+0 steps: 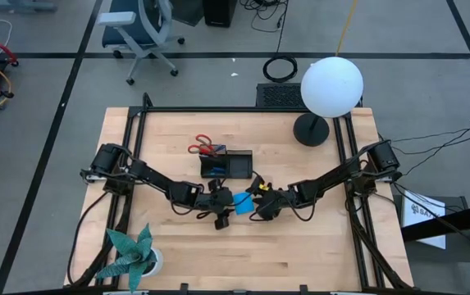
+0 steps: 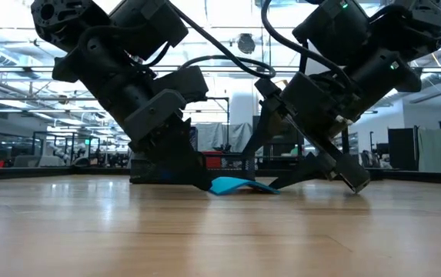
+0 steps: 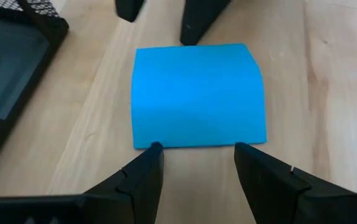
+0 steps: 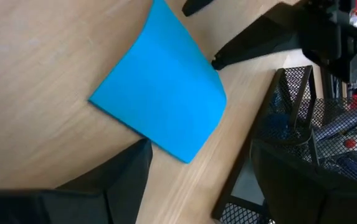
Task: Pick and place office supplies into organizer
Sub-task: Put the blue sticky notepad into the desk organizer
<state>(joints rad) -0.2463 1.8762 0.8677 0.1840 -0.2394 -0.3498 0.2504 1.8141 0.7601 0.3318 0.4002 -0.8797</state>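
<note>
The bright blue square notepad [image 1: 243,203] lies on the wooden table between my two grippers, slightly bowed upward [image 2: 239,185]. My left gripper [image 3: 197,152] stands open at the notepad's left edge, its tips on the table. My right gripper [image 4: 203,168] stands wide open at the opposite edge, with one finger by the pad and the other off to its side. The black mesh organizer [image 1: 228,164] sits just beyond them and holds pens. Red-handled scissors [image 1: 205,147] stand in its far left corner. My left gripper meets the notepad's left edge [image 3: 166,144] with its open fingertips [image 3: 154,150], which slant down from the table's left; nothing is pinched. The pad stays on the table, bowed a little. My right gripper has one finger [image 3: 194,25] at the pad's right edge; whether it touches, I cannot tell.
A lamp with a white globe [image 1: 331,86] and a round black base [image 1: 310,129] stands at the far right. A teal paper plant [image 1: 132,254] stands at the near left corner. Bare wood lies toward the near edge [image 1: 300,254].
</note>
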